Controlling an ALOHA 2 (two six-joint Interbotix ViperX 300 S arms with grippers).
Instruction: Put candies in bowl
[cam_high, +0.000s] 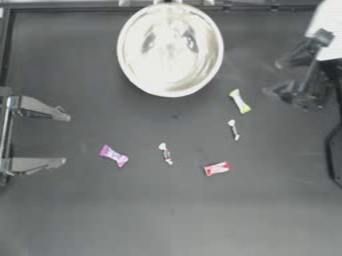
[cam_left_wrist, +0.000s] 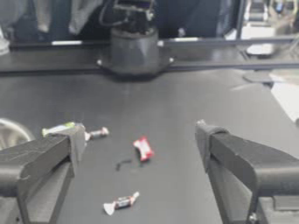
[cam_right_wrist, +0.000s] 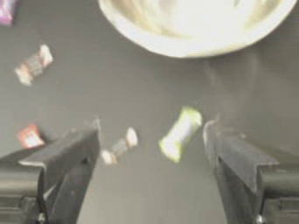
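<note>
Table (cam_high: 80, 215): we see it dark, with bowl (cam_high: 169, 49) and scattered candies (cam_high: 216, 168).
Left tool (cam_high: 65, 139): released, parked at its side.
Right tool (cam_high: 272, 77): released, near the bowl.

Reaching in from the left edge with the left gripper (cam_high: 65, 140), its 2 jaws spread wide and pointing toward the middle of the table, arm lying low and level. Angling in from the upper right corner with the right gripper (cam_high: 272, 78), jaws gaping, fingertips aiming down and leftward
</note>
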